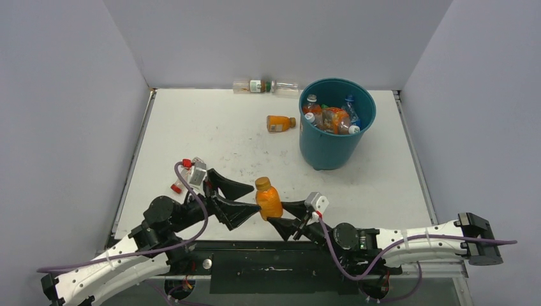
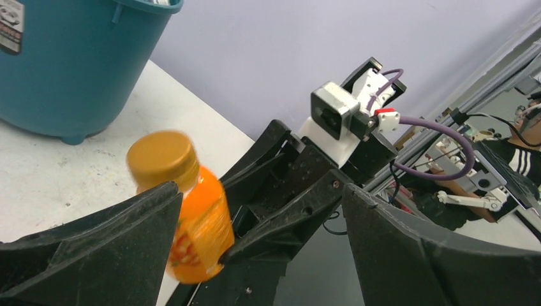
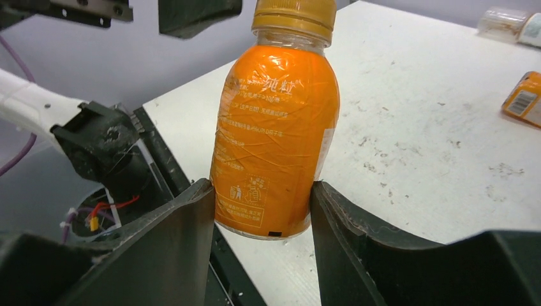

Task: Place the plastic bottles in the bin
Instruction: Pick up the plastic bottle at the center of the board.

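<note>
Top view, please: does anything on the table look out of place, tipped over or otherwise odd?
Yes: a small orange bottle lies on its side just left of the bin, and clear bottles lie toppled against the back wall. No spill shows. The held orange bottle stands upright.

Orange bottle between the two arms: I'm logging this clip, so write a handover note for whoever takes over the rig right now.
Right tool: shut on the held orange bottle, which is upright.
Left tool: open, close beside that bottle, gripping nothing.
Done: several bottles are already in the bin.
Left: bin the held one, then the lying orange bottle left of the bin, then the clear bottles lying at the far back.
</note>
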